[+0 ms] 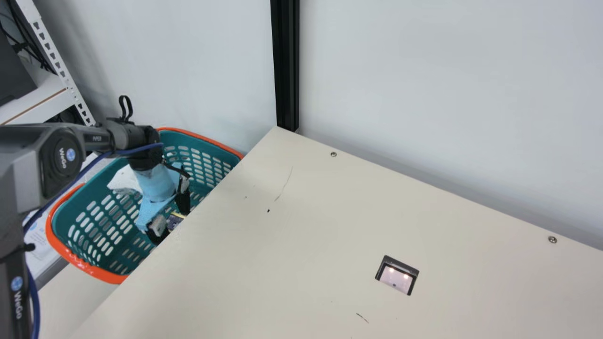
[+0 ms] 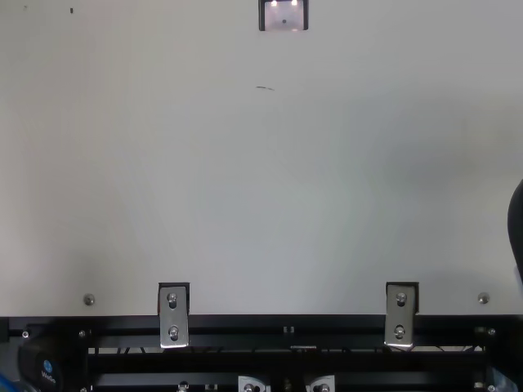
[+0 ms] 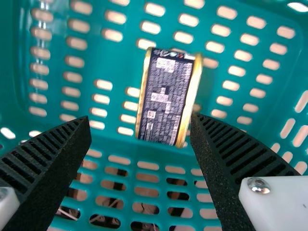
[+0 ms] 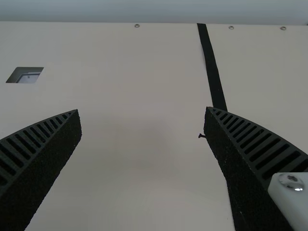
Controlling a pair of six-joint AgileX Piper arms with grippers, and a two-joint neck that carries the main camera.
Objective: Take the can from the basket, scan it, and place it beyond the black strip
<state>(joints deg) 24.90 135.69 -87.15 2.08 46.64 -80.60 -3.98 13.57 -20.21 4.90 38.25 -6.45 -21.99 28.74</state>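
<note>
Basket (image 1: 106,275): teal, slotted, orange rim, beside the table (image 1: 301,221) at the main view's left. Can (image 3: 166,96) in it, on its side, dark printed label, gold edges, slotted basket plastic around it. Left gripper (image 1: 170,215) is down inside the basket by the can, arm reaching over the rim. In the left wrist view its ribbed fingers (image 3: 48,159) are apart, can ahead in the gap between them; not clamped on it. Can't tell if one finger brushes the can's edge.

Scanner (image 1: 396,278) sits in a cutout in the table, two bright spots on its window, well apart from the basket. Same cutout at the top view's upper edge. Right gripper (image 4: 142,109): over the table, fingers apart, tabletop seen between them. Black strip (image 4: 211,67) runs along the table in the right wrist view, partly behind one finger, well apart from the scanner
</note>
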